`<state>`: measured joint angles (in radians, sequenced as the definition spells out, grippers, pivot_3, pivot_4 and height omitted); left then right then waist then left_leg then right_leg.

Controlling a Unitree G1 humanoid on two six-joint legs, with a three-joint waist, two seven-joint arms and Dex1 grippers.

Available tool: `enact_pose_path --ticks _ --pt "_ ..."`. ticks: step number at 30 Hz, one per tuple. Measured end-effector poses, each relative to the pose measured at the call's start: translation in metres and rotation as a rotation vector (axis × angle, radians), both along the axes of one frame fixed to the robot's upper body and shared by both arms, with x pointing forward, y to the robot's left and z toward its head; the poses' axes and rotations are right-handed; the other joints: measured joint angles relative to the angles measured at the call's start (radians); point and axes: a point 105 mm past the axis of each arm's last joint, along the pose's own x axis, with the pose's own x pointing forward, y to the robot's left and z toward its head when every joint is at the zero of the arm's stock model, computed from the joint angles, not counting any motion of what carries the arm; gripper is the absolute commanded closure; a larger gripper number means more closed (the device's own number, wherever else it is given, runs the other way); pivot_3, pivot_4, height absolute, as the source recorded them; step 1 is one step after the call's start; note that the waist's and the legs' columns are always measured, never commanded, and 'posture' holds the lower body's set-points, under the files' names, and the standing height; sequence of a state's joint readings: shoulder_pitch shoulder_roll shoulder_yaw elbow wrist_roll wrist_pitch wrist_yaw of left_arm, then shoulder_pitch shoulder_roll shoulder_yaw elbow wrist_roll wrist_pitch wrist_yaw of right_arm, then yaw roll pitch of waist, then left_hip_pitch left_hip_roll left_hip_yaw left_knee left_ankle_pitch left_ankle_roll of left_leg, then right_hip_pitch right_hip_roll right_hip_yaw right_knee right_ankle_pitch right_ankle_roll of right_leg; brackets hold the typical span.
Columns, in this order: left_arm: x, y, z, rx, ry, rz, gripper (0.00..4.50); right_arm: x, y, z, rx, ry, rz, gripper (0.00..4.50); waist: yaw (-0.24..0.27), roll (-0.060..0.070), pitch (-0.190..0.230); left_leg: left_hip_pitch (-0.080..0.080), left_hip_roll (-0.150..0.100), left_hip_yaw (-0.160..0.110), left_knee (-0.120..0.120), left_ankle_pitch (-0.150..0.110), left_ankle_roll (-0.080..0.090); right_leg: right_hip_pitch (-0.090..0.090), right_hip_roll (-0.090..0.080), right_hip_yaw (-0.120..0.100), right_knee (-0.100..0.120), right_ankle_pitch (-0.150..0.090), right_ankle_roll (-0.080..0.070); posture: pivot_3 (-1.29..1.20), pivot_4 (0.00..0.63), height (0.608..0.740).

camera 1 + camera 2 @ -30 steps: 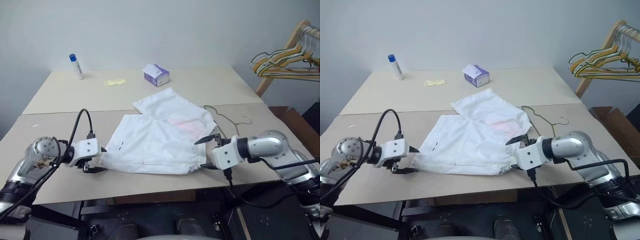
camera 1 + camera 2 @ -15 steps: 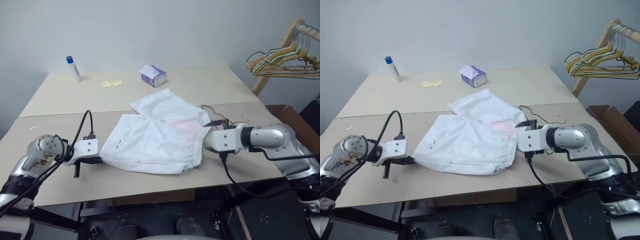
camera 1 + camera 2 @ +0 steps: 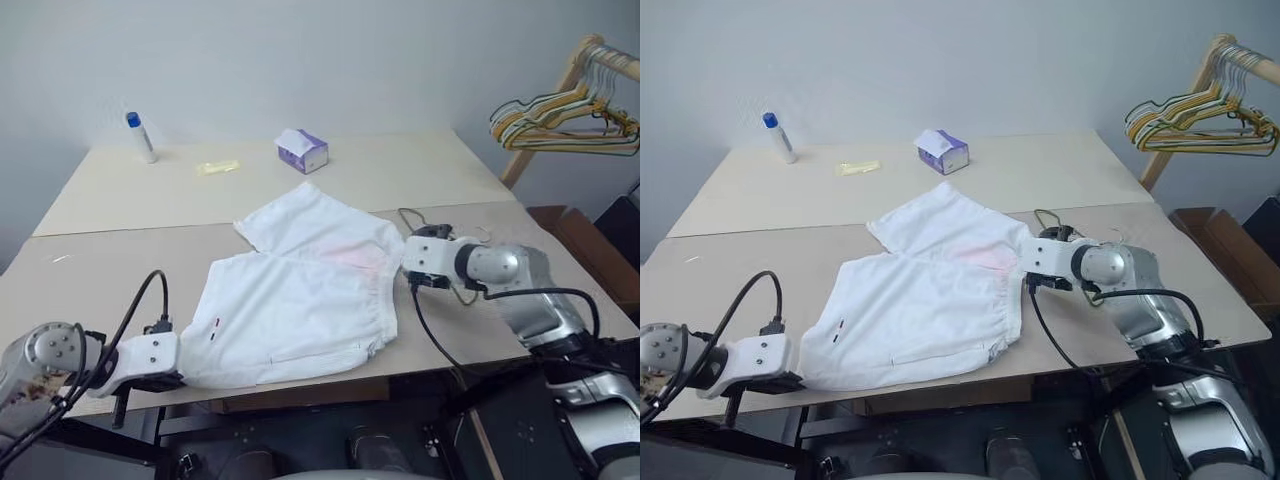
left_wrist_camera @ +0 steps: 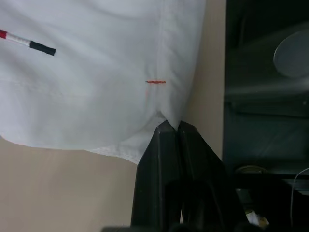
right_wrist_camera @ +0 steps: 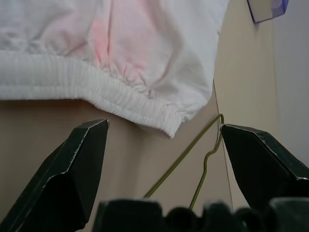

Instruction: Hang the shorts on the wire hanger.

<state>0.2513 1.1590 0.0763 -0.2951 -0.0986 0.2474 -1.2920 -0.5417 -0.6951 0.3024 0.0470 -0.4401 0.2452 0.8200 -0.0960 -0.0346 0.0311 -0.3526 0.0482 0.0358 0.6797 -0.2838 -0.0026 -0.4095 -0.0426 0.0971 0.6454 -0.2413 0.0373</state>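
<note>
White cloth shorts [image 3: 300, 290] lie flat on the table [image 3: 420, 175]. Left gripper [image 4: 172, 126] has its 2 fingers clamped on their hem corner at the table's near edge. Right gripper [image 5: 164, 145], fingers wide apart, hovers beside the waistband, over the wire hanger [image 5: 200, 154].

Shorts [image 3: 300, 290] spread on table [image 3: 120, 270]. Left gripper [image 3: 183, 378] at near-left hem, near edge. Right gripper [image 3: 420, 238] at right, by hanger [image 3: 440, 225]. Tissue box [image 3: 301, 151], bottle [image 3: 140, 137] far.
</note>
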Motion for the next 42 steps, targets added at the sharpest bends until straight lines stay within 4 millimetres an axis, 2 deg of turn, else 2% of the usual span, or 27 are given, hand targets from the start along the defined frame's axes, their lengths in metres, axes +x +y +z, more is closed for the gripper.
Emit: enact_pose_path --ticks 3,7,10,14,18,22,25,29,34,39,42 --pt "-0.006 -0.005 0.004 -0.007 0.015 -0.003 4.48 0.003 -0.005 -0.002 -0.013 -0.006 -0.037 0.18 0.003 0.0 0.0 -0.001 0.0 0.0 0.0 0.0 0.0 0.0 0.0 0.0 -0.001 0.0 0.0 -0.03 0.0 0.74" --pt "0.008 -0.007 0.004 -0.001 -0.103 0.015 4.48 0.003 -0.006 -0.003 -0.016 -0.008 -0.048 0.18 0.001 0.001 0.0 0.0 0.0 0.0 0.0 0.0 0.0 0.0 0.0 0.0 0.0 0.0 0.0 -0.04 0.0 0.74" --pt "0.017 -0.008 0.008 -0.038 -0.15 0.011 3.89 0.002 -0.006 -0.003 -0.015 -0.009 -0.046 0.18 -0.001 0.001 0.0 0.0 0.0 0.0 0.0 0.0 0.0 0.001 0.0 0.0 0.0 0.0 0.0 -0.05 0.0 0.74" --pt "0.016 -0.014 0.022 -0.13 -0.124 -0.031 2.7 0.001 -0.011 0.0 0.012 -0.001 -0.089 0.18 -0.003 0.001 0.001 -0.001 0.0 0.0 0.0 0.0 0.0 0.0 0.0 0.0 -0.001 0.0 0.0 -0.06 0.0 0.74" --pt "0.017 -0.004 0.042 -0.152 -0.104 -0.057 1.38 -0.001 -0.026 0.008 0.102 0.037 -0.195 0.18 -0.006 0.001 0.001 0.0 0.0 0.0 0.0 0.0 0.0 0.0 0.0 0.0 -0.001 0.0 0.0 -0.08 0.0 0.74" --pt "0.021 -0.002 0.056 -0.216 -0.12 -0.072 0.06 -0.006 -0.039 0.006 0.237 0.138 -0.303 0.18 -0.011 0.001 0.001 0.0 0.0 0.0 0.0 0.0 0.0 0.001 0.0 0.0 -0.001 0.0 0.0 -0.08 0.0 0.74" --pt "0.036 -0.022 0.079 -0.39 -0.226 -0.082 0.02 -0.006 -0.036 0.008 0.472 0.271 -0.377 0.18 -0.016 0.001 0.001 0.0 0.0 -0.001 0.0 0.0 0.0 0.002 0.0 -0.001 -0.001 0.0 0.001 -0.08 0.0 0.74" --pt "0.05 -0.054 0.102 -0.62 -0.331 -0.102 0.02 -0.005 -0.04 0.004 0.566 0.352 -0.412 0.18 -0.025 0.0 0.0 0.0 -0.001 -0.003 0.0 0.0 0.0 0.004 0.0 -0.002 -0.004 0.001 0.001 -0.09 0.0 0.74" --pt "0.059 -0.088 0.111 -0.769 -0.376 -0.127 0.02 0.004 -0.052 -0.018 0.643 0.452 -0.534 0.18 -0.048 0.0 0.0 0.0 -0.002 -0.003 0.0 0.0 0.0 0.005 0.0 0.0 -0.004 0.002 0.002 -0.09 0.0 0.74" --pt "0.063 -0.101 0.112 -0.814 -0.385 -0.12 0.02 0.009 -0.061 -0.037 0.639 0.49 -0.597 0.18 -0.073 0.0 0.0 0.0 -0.002 -0.006 0.0 0.0 0.0 0.005 0.0 0.0 -0.004 0.002 0.002 -0.09 0.0 0.74" --pt "0.061 -0.106 0.11 -0.819 -0.376 -0.133 0.02 0.007 -0.059 -0.05 0.659 0.535 -0.6 0.18 -0.086 0.0 0.0 0.0 -0.002 -0.006 0.0 0.0 0.0 0.005 0.0 0.0 -0.004 0.002 0.002 -0.09 0.0 0.74"
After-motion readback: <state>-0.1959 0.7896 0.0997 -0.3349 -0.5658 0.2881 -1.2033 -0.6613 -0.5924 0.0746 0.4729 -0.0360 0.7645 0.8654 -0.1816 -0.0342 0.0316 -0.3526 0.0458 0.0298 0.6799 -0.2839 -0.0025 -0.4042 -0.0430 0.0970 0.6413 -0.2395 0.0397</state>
